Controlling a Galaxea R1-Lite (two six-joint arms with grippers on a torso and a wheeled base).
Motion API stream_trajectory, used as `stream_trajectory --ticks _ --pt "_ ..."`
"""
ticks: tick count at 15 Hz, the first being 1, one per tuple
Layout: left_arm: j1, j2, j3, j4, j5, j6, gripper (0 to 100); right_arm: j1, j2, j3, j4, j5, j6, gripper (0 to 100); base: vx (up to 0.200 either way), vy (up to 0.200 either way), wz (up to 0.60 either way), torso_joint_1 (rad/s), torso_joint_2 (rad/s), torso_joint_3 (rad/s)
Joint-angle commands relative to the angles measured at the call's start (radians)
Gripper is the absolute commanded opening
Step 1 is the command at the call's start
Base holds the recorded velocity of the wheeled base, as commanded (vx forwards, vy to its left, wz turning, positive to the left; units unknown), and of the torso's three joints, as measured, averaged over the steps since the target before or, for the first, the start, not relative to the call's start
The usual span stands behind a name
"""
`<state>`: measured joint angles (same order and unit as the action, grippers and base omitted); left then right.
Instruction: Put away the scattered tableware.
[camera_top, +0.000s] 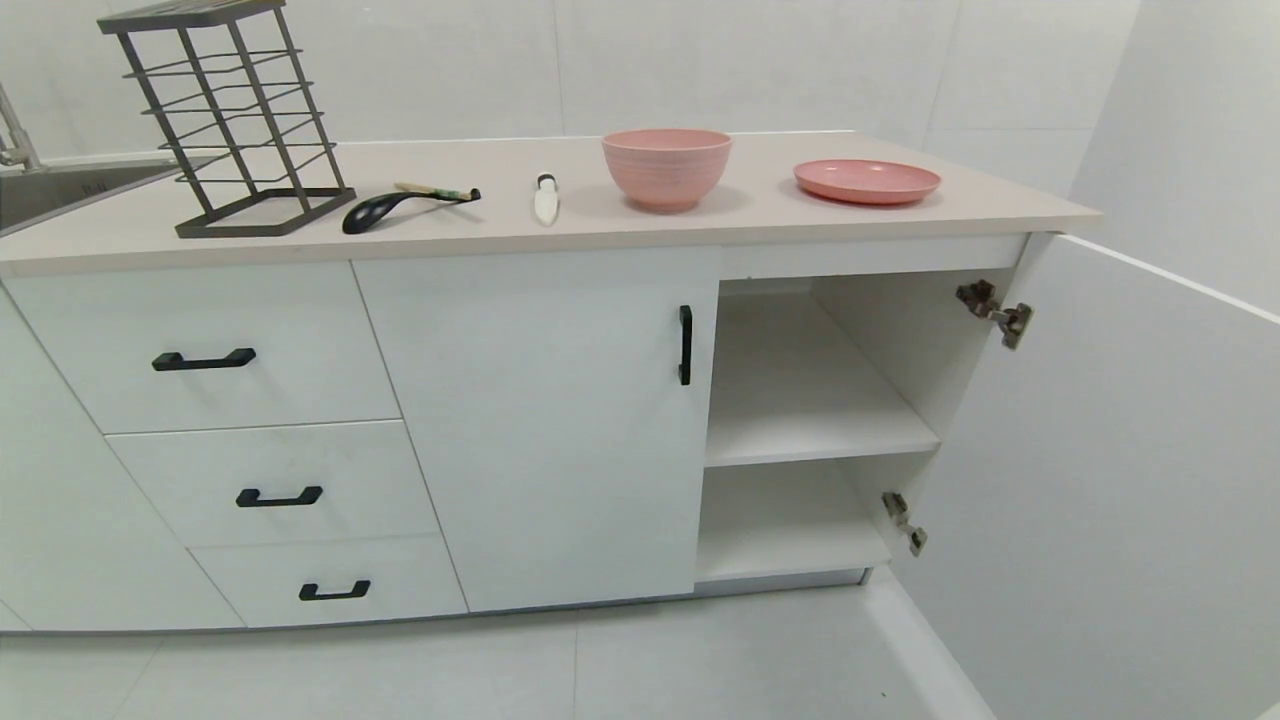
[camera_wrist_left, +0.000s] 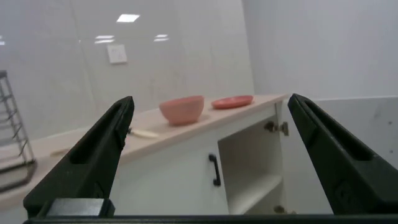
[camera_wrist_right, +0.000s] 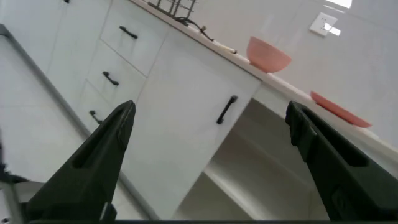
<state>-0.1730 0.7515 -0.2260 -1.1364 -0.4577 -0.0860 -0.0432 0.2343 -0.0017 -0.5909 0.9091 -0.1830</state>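
A white-tiled kitchen corner holds a pale tabletop (camera_top: 480, 232) over white drawers and a cupboard.

From the head, the scattered pieces stand in a row across it. A pink bowl (camera_top: 666, 165) sits upright at about 12 o'clock. A pink plate (camera_top: 867, 181) lies flat at its 3 o'clock, near but apart. At the bowl's 9 o'clock is a small white utensil (camera_top: 545, 200), its long axis running 12 to 6. Further that way a black spoon (camera_top: 385, 208) lies with its axis near 9 to 3, just beside a black wire rack (camera_top: 235, 120). The cupboard door (camera_top: 1130, 450) stands swung wide at 3 o'clock, baring two shelves. The upper shelf (camera_top: 800, 400) sits right under the plate and at 5 o'clock of the bowl.

From the left wrist, the left tool (camera_wrist_left: 211, 102) is spread wide and grips nothing. The bowl (camera_wrist_left: 182, 109) and plate (camera_wrist_left: 232, 101) stand well beyond it on the tabletop, above the bared shelves.

From the right wrist, the right tool (camera_wrist_right: 210, 109) is likewise spread and carries nothing. It hangs low before the cupboard front, with the bowl (camera_wrist_right: 268, 54) and plate (camera_wrist_right: 341, 107) well apart from it.

Plate and open shelves both lie to the robot's right, so the right arm is probably the nearer one. The plate looks thin, smooth and shallow, so likely only its rim offers a hold.
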Motion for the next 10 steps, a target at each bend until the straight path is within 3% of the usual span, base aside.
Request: stream_trajectory --ticks 1,4,5,6,7,8,9,10 --pt "0.075 -0.356 0.066 0.28 -0.007 0.017 100 0.06 -0.174 0.002 0.094 -0.035 -0.001 100 0.0 0.0 0.0 0.0 0.0 0.0" --pt "0.095 -0.505 0.135 0.524 0.001 0.028 100 0.04 -0.234 0.002 0.233 -0.142 0.0 100 0.0 0.0 0.0 0.0 0.0 0.0" --pt "0.125 -0.563 0.178 0.633 0.001 0.041 100 0.042 -0.234 0.002 0.26 -0.223 0.013 100 0.0 0.0 0.0 0.0 0.0 0.0" --pt "0.175 -0.702 0.226 0.828 0.001 0.061 100 0.04 -0.234 0.002 0.322 -0.329 0.036 100 0.0 0.0 0.0 0.0 0.0 0.0" --pt "0.175 -0.751 0.223 1.021 0.031 0.094 100 0.042 -0.234 0.002 0.396 -0.4 0.04 100 0.0 0.0 0.0 0.0 0.0 0.0" --pt "0.175 -0.75 0.223 1.09 0.145 0.12 100 0.042 -0.234 0.002 0.465 -0.463 0.036 100 0.0 0.0 0.0 0.0 0.0 0.0" --pt "0.176 -0.751 0.224 1.092 0.255 0.103 100 0.042 -0.234 0.002 0.52 -0.513 0.028 100 0.0 0.0 0.0 0.0 0.0 0.0" --pt "0.176 -0.751 0.226 1.104 0.336 0.112 100 0.04 -0.234 0.0 0.542 -0.567 0.034 100 0.0 0.0 0.0 0.0 0.0 0.0"
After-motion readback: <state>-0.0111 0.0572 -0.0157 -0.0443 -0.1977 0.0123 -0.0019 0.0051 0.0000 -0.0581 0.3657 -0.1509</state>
